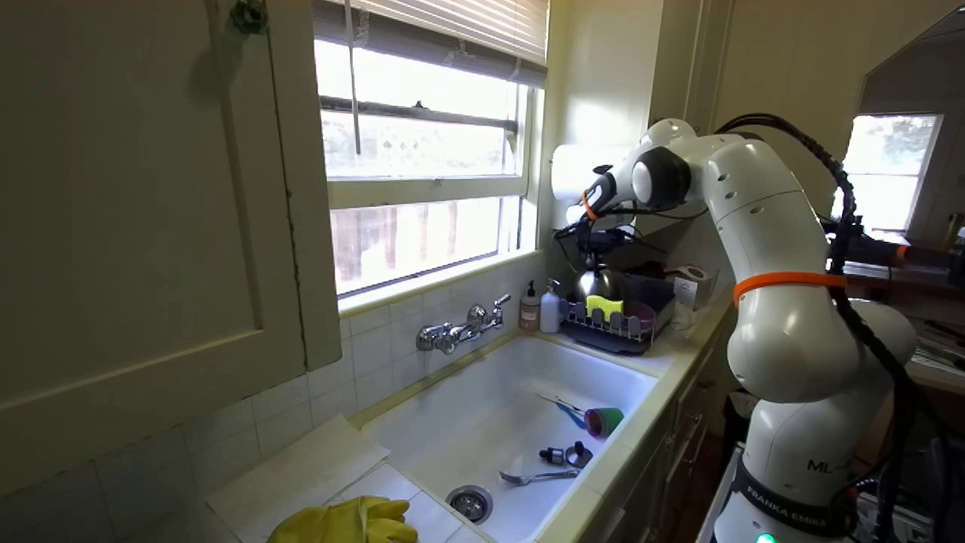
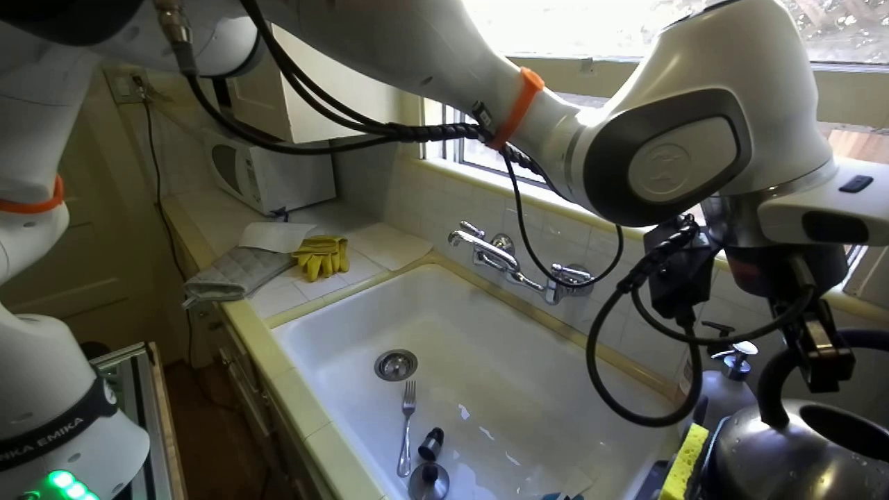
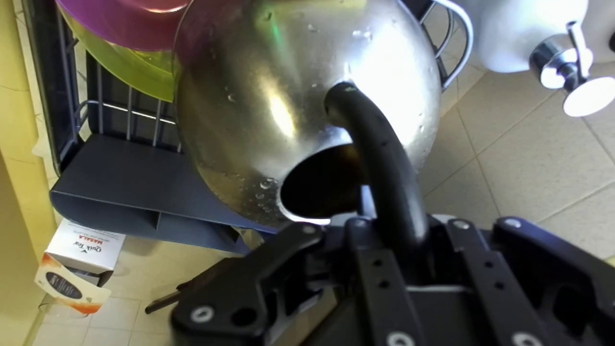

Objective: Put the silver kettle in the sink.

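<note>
The silver kettle [image 3: 240, 120], wet with droplets and with a dark round opening on top, is at the dish rack beyond the sink's end. Its black arched handle [image 3: 372, 134] runs between the fingers of my gripper [image 3: 396, 230], which is shut on it. In an exterior view the gripper [image 2: 826, 361] reaches down to the handle from above. Whether the kettle [image 1: 599, 283] rests in the rack or hangs just over it, I cannot tell, as a sponge and the rack hide its base. The white sink [image 2: 500, 368] lies beside the rack, its drain at the opposite end.
The dark dish rack [image 1: 611, 345] holds a yellow sponge [image 1: 605, 308] and coloured bowls [image 3: 129, 57]. Two soap bottles [image 1: 550, 308] stand beside it. Chrome taps [image 1: 460, 332] jut over the sink. A cup [image 1: 603, 421] and fork [image 2: 408, 423] lie inside; yellow gloves [image 2: 321, 257] lie on the counter.
</note>
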